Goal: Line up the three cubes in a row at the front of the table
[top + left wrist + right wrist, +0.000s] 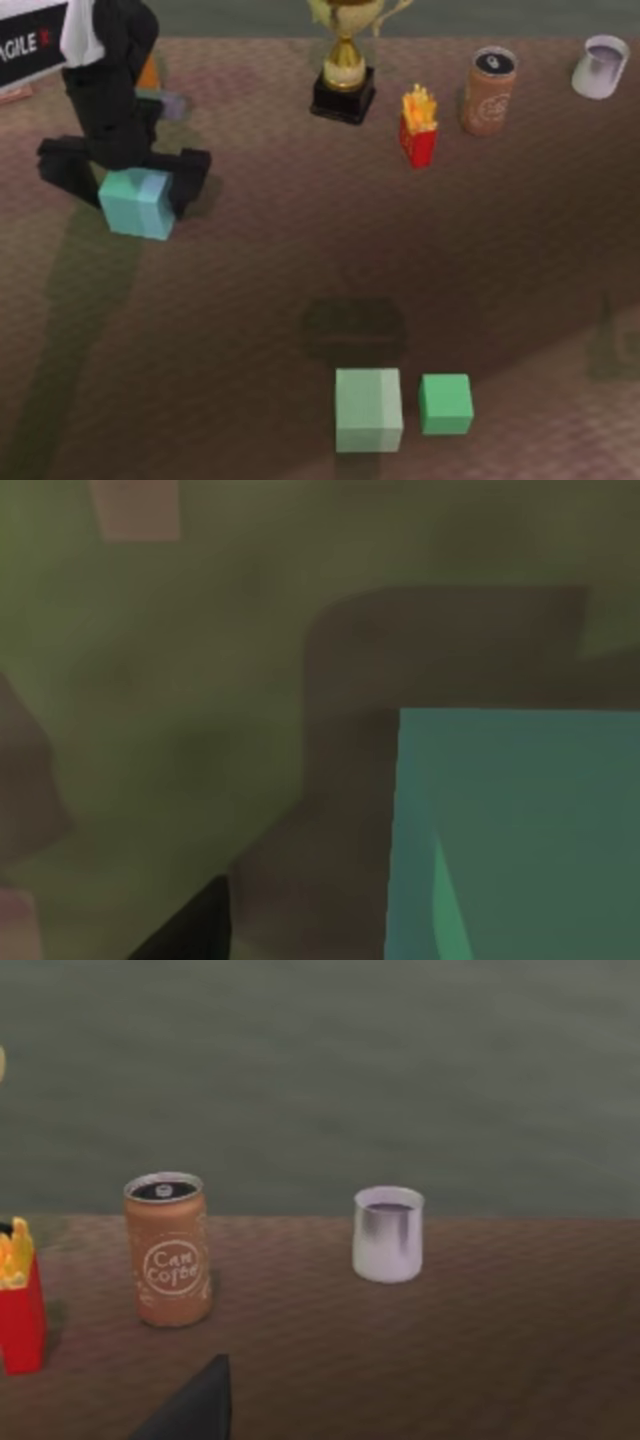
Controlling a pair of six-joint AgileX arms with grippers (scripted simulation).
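Note:
The large light-blue cube (137, 204) sits at the back left of the table (250, 300). My left gripper (130, 182) is down over it, open, with a black finger on each side. In the left wrist view the cube (520, 840) fills one corner, and a gap separates it from the one finger (195, 935) that shows. The pale mint-green cube (368, 409) and the smaller bright-green cube (445, 404) stand side by side near the front edge, a small gap between them. My right arm is outside the top view; one finger (200, 1410) shows in its wrist view, holding nothing.
Along the back stand a gold trophy (345, 60), a red carton of fries (418, 128), a brown coffee can (489, 92) and a silver cup (602, 66). A sign (30, 45) sits at the back left corner.

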